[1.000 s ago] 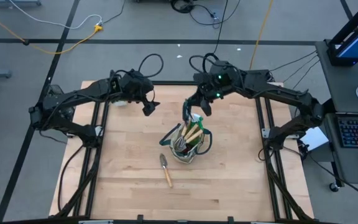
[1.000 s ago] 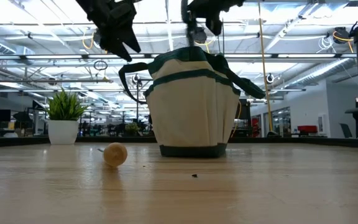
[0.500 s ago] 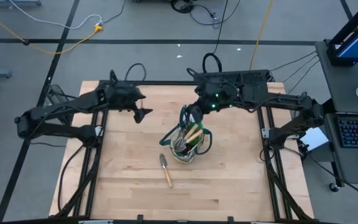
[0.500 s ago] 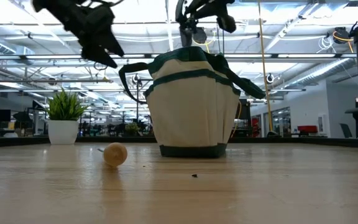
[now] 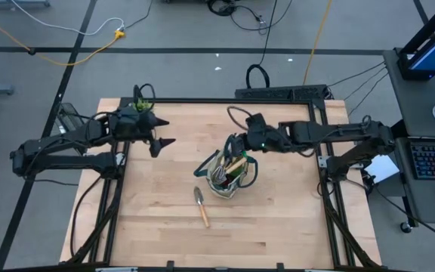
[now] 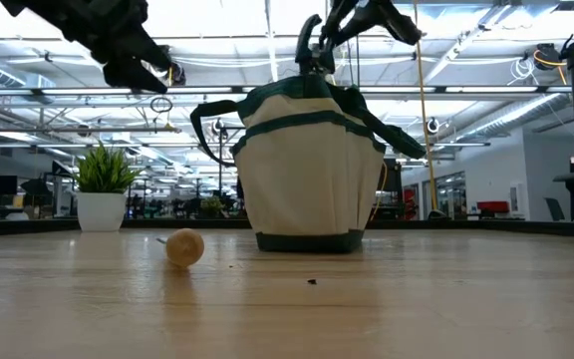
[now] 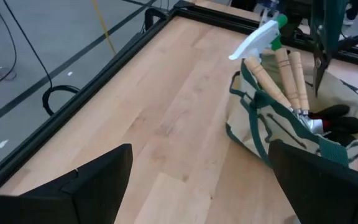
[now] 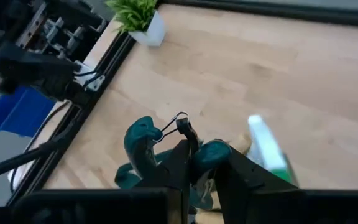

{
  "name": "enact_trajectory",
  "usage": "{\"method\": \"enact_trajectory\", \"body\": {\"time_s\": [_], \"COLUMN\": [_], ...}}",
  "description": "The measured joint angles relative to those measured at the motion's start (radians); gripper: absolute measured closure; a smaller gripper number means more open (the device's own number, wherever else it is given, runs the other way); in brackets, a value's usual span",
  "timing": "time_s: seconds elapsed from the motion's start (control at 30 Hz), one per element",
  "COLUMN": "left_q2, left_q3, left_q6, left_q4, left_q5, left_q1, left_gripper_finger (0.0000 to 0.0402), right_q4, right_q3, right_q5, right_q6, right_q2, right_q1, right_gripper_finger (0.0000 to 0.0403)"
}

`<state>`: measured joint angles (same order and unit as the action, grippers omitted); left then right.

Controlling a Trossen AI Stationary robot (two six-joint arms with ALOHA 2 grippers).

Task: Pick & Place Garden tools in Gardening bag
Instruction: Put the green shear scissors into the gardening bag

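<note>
The beige gardening bag [image 5: 242,181] with green trim stands mid-table, holding wooden-handled tools [image 7: 286,68] and a green-and-white spray bottle [image 7: 261,38]. My right gripper [image 5: 237,145] hovers over the bag's far side, shut on dark pruning shears [image 7: 321,50], whose point hangs over the bag's mouth. One trowel [image 5: 201,205] lies flat on the table just near of the bag; the low view shows its round handle end [image 6: 184,246]. My left gripper [image 5: 166,132] is open in the air left of the bag, with nothing between its fingers. My right gripper pinches the shears between its two fingers just below the green handles [image 8: 211,154], slanting down from the table's right side. The handles and their wire catch [image 8: 179,122] stick out past the fingertips. The blade end [image 7: 319,78] points down, clear of the table.
A small potted plant [image 8: 138,15] stands at the table's far left corner, behind my left arm. Black frame rails [image 5: 119,189] run along the left and right edges. Bare wood lies left and near of the bag.
My left gripper has drawn back toward the table's left edge and sunk a little, still open. My right gripper has swung round to reach from the right, rolled its wrist and come down over the bag, turning the shears with it.
</note>
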<state>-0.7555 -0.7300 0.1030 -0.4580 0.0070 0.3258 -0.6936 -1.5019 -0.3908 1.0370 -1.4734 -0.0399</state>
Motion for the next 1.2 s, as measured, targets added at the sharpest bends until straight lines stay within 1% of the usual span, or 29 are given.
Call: {"method": "enact_trajectory", "body": {"time_s": [0.23, 0.37, 0.63, 0.73, 0.97, 1.2], "left_q2": [-0.003, -0.003, -0.003, -0.003, -0.003, -0.003], "left_q3": [0.000, 0.000, 0.000, 0.000, 0.000, 0.000], "left_q6": [-0.014, -0.014, -0.011, -0.002, 0.009, 0.009], "left_q4": [0.000, 0.000, 0.000, 0.000, 0.016, 0.052], "left_q5": [0.000, -0.001, -0.001, -0.006, -0.009, -0.009], "left_q1": [-0.028, -0.039, -0.064, -0.075, -0.100, -0.114], "left_gripper_finger": [0.0026, 0.0026, 0.0014, 0.0015, 0.0024, 0.0018], "right_q4": [0.113, 0.125, 0.146, 0.143, 0.143, 0.099], "right_q3": [0.105, 0.148, 0.157, 0.157, 0.157, 0.158], "right_q5": [-0.006, -0.003, -0.009, -0.028, -0.027, -0.029], "right_q6": [0.114, 0.162, 0.182, 0.182, 0.182, 0.216], "right_q2": [0.000, -0.001, -0.001, -0.001, -0.001, -0.014], "right_q1": [-0.040, -0.058, -0.068, -0.068, -0.073, -0.093], "right_gripper_finger": [0.0362, 0.0362, 0.0362, 0.0363, 0.0363, 0.0363]}}
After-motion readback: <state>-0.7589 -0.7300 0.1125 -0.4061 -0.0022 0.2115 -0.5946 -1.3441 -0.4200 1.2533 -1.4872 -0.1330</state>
